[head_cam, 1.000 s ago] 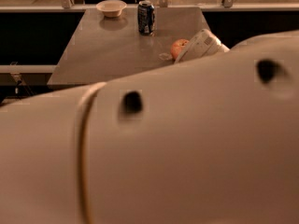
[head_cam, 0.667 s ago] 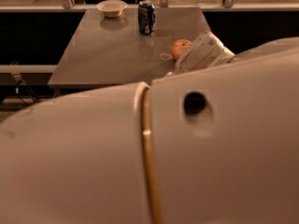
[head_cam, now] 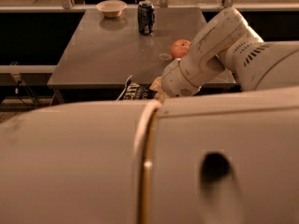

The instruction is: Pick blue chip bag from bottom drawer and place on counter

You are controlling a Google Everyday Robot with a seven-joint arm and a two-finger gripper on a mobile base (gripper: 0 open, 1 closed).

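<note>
At the front edge of the grey counter (head_cam: pixel 103 50), we saw the robot's gripper (head_cam: pixel 159 88) right against the blue chip bag (head_cam: pixel 138 90). The pale casing of the arm's nearest segment (head_cam: pixel 93 162) filled the lower half of the view and hid most of the gripper, so we could not tell whether it was clenched on the bag or released. Only the top of the bag showed, a dark crinkled edge and a dark panel with bold white lettering. The letters were cut off by the casing and we could not read a brand. The arm's wrist (head_cam: pixel 210 45) sloped down from the right toward that spot. Farther back on the counter stood a dark soda can (head_cam: pixel 146 17), upright, with markings too faint for us to read. To its left sat a small cream bowl (head_cam: pixel 111 7), and we could not make out anything inside it. A round orange-red fruit (head_cam: pixel 181 48) lay near the wrist.
</note>
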